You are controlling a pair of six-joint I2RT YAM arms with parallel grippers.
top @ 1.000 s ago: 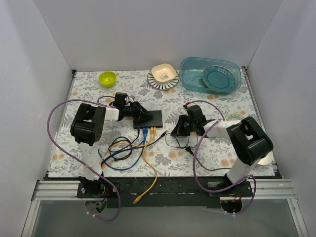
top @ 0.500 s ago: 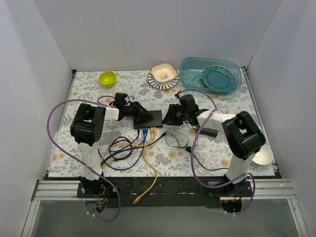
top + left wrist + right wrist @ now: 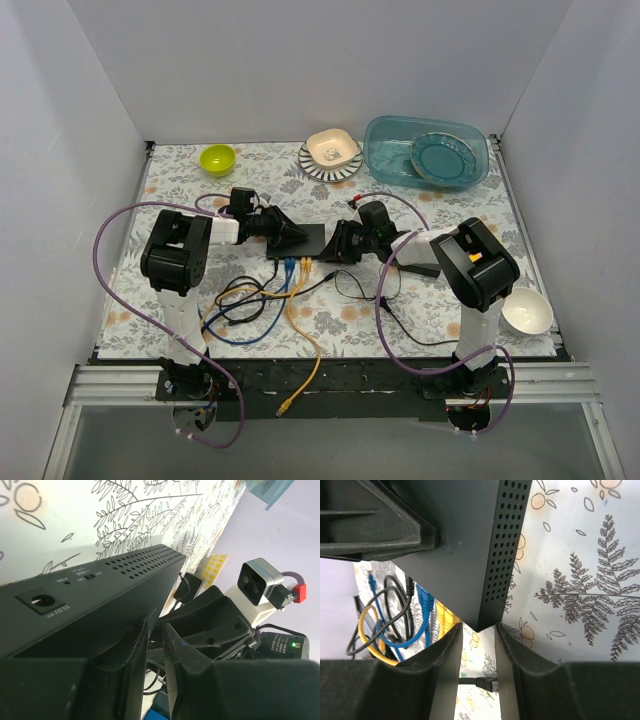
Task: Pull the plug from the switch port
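Switch mid-table between arms. Left gripper on its left end, fingers almost together; real grip, can't tell. Right gripper at right corner, narrow slit, holding nothing. Blue plugs, yellow plugs seated in near-edge ports. Pull done.

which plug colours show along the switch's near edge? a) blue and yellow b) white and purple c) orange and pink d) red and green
a: in the top view, blue plugs and yellow plugs sit side by side at the near edge of the switch.
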